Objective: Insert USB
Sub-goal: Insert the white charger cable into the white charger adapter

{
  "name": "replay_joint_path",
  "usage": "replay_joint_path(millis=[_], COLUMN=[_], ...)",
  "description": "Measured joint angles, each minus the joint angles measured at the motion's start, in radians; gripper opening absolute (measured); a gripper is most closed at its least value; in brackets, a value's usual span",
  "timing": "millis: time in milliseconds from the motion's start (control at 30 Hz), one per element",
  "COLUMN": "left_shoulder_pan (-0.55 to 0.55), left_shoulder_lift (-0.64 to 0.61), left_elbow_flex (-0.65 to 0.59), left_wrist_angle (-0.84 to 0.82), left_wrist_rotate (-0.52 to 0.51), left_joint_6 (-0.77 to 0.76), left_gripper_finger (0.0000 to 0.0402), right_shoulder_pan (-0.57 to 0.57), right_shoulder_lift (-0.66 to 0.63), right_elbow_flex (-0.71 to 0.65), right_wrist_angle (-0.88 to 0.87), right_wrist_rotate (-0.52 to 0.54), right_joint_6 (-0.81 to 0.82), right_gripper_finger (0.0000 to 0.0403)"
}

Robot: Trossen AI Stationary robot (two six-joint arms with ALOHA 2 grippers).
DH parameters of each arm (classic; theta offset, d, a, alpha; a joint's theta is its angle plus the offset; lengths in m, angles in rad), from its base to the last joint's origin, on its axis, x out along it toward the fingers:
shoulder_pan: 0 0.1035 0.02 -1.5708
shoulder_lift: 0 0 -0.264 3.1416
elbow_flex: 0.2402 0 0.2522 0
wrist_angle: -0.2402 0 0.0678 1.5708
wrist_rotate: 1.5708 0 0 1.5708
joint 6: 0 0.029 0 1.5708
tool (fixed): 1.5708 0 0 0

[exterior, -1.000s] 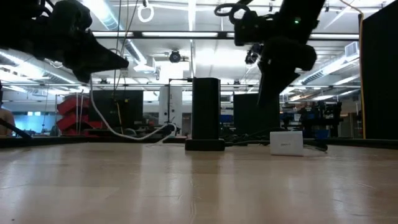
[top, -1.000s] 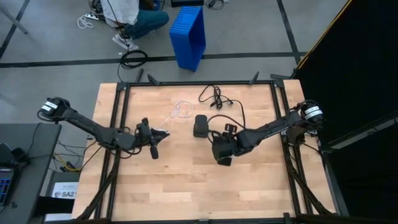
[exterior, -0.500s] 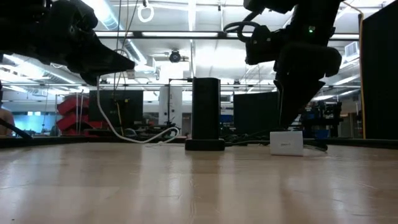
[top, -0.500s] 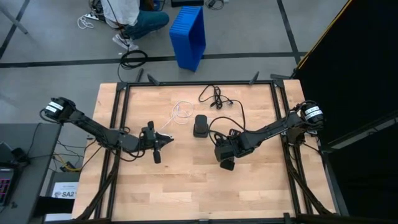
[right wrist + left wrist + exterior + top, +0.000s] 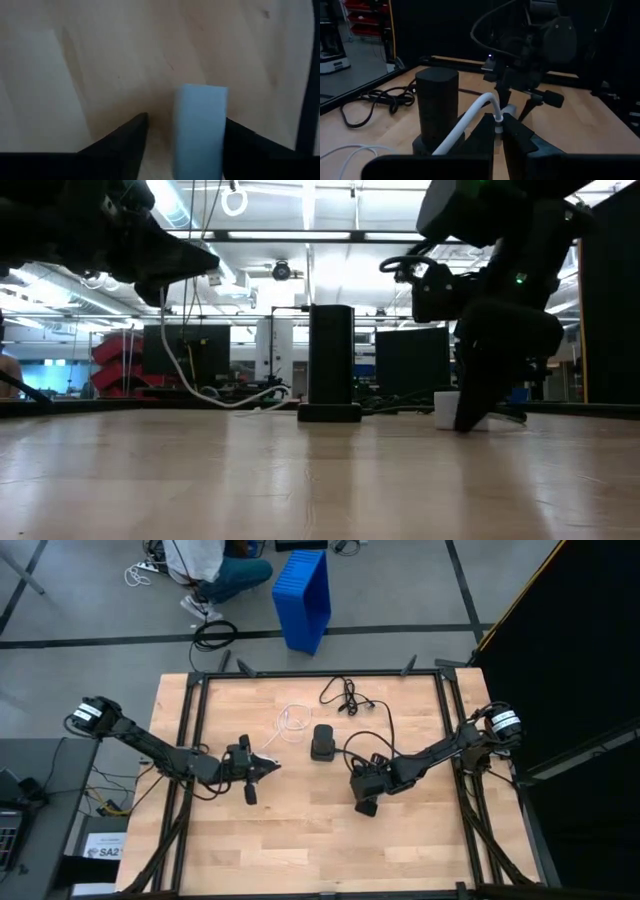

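1. The left tool (image 5: 498,131) was clamped tight on the plug end of the USB (image 5: 470,119), holding it up above the bench (image 5: 300,840) to the left of the black tower (image 5: 322,742). The rest of the white cable trailed back to its loose loops (image 5: 291,720) near the bench's far edge.

2. Risk here, as I read it: the plug stuck out only a short way past the fingertips (image 5: 516,133). A slight tilt in the grip and it could meet a port at an angle and jam.

3. The trailing cable hung in a slack curve (image 5: 195,380) down to the bench. If the loops snagged as the arm travelled, the tug could twist the plug in the grip or pull it free.

4. The right tool (image 5: 182,131) was down at the bench with its fingers parted, either side of a small white block (image 5: 199,127). Whether the pads were touching it, I couldn't tell. It did not look gripped.

5. If those fingers closed off-centre, the block could skid or tip rather than be caught.

6. The two arms were near each other around the tower. Bringing plug to block risked a knock against the tower or its black cord (image 5: 345,695).

7. Where the port sat on the block didn't show.
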Motion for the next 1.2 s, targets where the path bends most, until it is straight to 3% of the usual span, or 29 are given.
replay_joint_path(millis=[167,367,533,633,767,900,1000,1200], left_shoulder_pan=[0.000,0.000,-0.001,-0.007,-0.007,-0.007,-0.007,-0.006], left_shoulder_lift=[0.000,0.000,0.000,0.000,0.000,0.007,0.037,0.158], left_elbow_flex=[0.000,0.000,0.000,0.000,0.000,0.000,0.006,0.075], left_wrist_angle=[0.011,0.022,0.144,0.230,0.290,0.342,0.344,0.352], left_wrist_rotate=[0.000,0.001,0.006,0.080,0.182,0.227,0.227,0.227], left_joint_6=[-0.002,0.000,0.011,0.095,0.154,0.179,0.180,0.242], left_gripper_finger=[0.0000,0.0000,0.0000,0.0000,0.0000,0.0000,0.0000,0.0000], right_shoulder_pan=[0.007,0.020,0.051,0.073,0.066,0.018,-0.027,-0.074], right_shoulder_lift=[0.000,0.003,0.008,0.007,0.006,0.005,0.005,0.005], right_elbow_flex=[-0.002,-0.006,-0.009,-0.034,-0.123,-0.221,-0.244,-0.230], right_wrist_angle=[0.003,0.043,0.359,0.643,1.109,1.411,1.500,1.468], right_wrist_rotate=[0.002,0.046,0.188,0.218,0.136,0.023,-0.056,-0.141], right_joint_6=[-0.017,-0.066,-0.200,-0.378,-0.612,-0.703,-0.706,-0.685], right_gripper_finger=[0.0069,0.0065,0.0065,0.0065,0.0065,0.0065,0.0065,0.0065])
